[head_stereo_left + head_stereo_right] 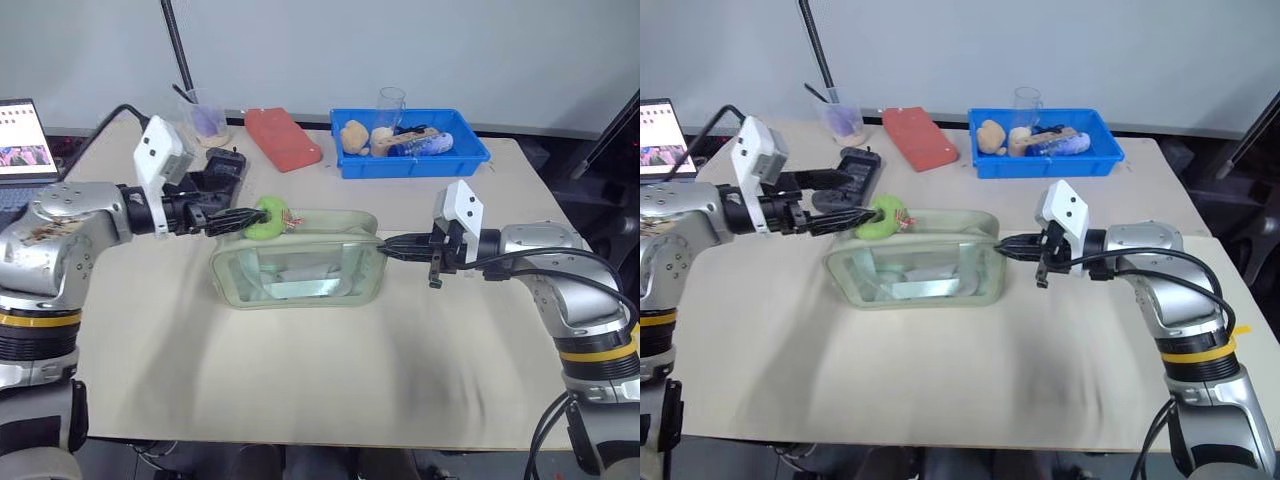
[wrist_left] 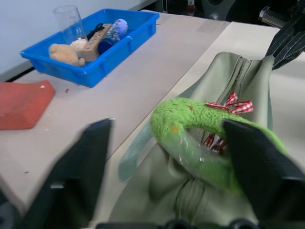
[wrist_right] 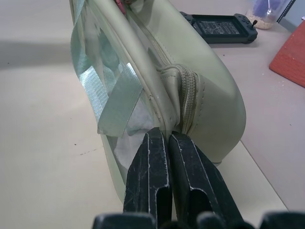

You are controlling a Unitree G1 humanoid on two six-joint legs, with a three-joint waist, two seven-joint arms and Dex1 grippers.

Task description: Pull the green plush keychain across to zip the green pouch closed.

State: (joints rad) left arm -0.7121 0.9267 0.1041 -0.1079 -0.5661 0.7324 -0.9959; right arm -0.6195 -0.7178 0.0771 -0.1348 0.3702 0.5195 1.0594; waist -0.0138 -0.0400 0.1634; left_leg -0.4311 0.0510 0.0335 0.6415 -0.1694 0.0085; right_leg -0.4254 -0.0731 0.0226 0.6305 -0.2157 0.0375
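Left wrist view: fuzzy green plush keychain (image 2: 200, 129) sits between the wide-open left tool (image 2: 176, 157); right tool (image 3: 167, 143) pinches the smooth green pouch (image 3: 209, 95) end.

Bright even light, soft shadows on table (image 1: 330, 390), blurred left fingers (image 2: 81, 167)

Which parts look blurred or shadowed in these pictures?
Left wrist view: the left gripper fingers are blurred, the green plush keychain fairly sharp. Left eye view: soft shadows lie on the table beneath both arms.
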